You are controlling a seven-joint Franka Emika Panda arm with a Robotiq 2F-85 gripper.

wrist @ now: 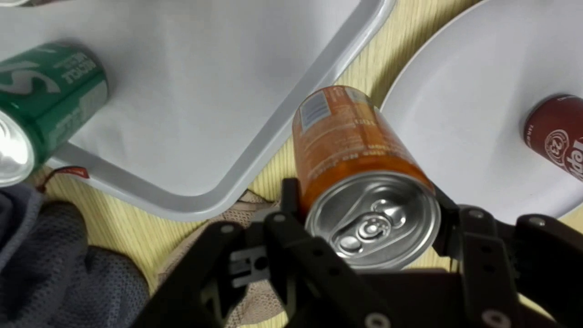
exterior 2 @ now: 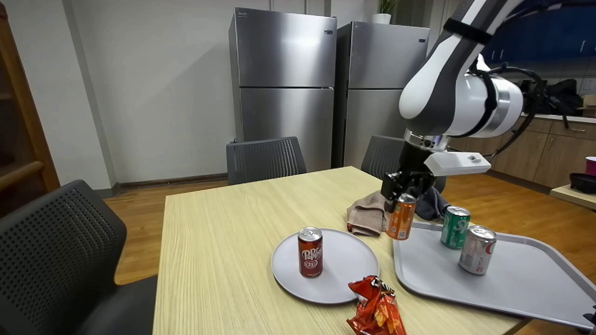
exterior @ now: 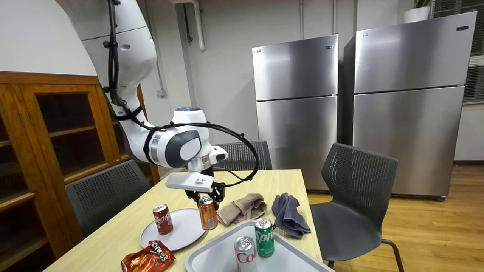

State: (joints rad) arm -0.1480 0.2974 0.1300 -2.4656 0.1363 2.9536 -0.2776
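Gripper (wrist: 367, 207) — orange can (wrist: 353, 141) clamped between jaws — lid up

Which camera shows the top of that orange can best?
The wrist view: the orange can, gripped between the fingers, appears close up, its silver top and pull tab clear. Both exterior views show it smaller, mainly side-on, its top a slim oval.

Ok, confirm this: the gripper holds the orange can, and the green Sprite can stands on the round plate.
Not quite: the green Sprite can stands on the gray tray, not the plate, as both exterior views show. The gripper does hold the orange can.
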